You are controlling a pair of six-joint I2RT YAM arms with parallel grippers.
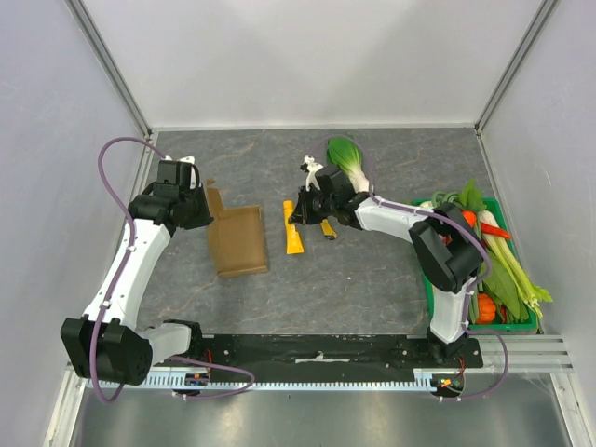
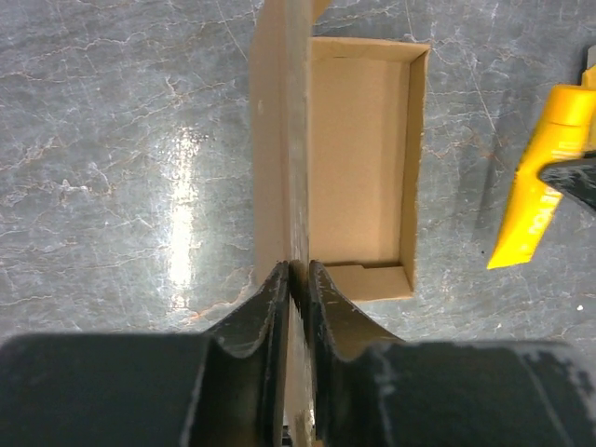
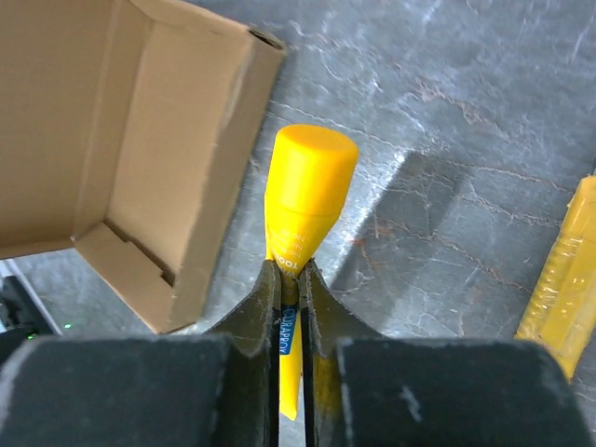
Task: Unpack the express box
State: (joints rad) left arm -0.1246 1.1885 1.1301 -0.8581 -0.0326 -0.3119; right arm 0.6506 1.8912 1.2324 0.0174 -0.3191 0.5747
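Top view
box: lies open on the table, left of centre, with its lid flap standing up on the left side.
left end effector: at the top of that flap; the grip is hard to judge from here.
right end effector: near the middle of the table, on the middle of a yellow tube that lies just right of the box.
yellow stick: just right of the tube.
bok choy: behind the right end effector.
crate: green, at the right edge, full of vegetables.

Left wrist
left end effector: fingers clamped on the edge of the upright flap.
box: bare cardboard inside.
tube: to the right, apart from the box.

Right wrist
right end effector: fingers pressed together on the tube's middle, cap pointing away.
box: to the left, its corner close to the cap.
yellow stick: at the right edge.
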